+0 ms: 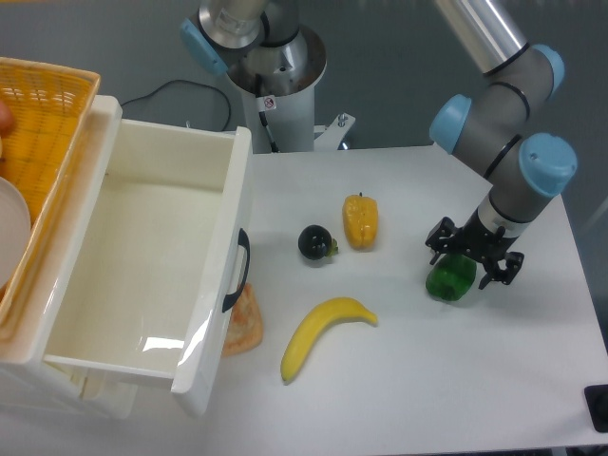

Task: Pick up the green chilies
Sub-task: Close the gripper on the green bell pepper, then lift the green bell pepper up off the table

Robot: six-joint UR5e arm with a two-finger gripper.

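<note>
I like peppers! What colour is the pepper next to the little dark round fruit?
Yellow-orange. The pepper shows clearly in the fixed camera view, beside the dark fruit.

Silver-grey tubular arm (480, 33) with light-blue joint caps, grey rounded joints and a small black pincer (473, 258)

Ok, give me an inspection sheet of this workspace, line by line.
Surface: white table, no spills seen.
Job's things: green chilies on the table's right side, directly under the hand.
Clutter: yellow pepper, dark round fruit, banana, orange slice-shaped piece partly under the open white drawer.
Hand: hand lowered over the green chilies; grip cannot be confirmed.
Cables: black cable behind the drawer.
Surroundings: yellow basket at left, second robot base behind.
</note>
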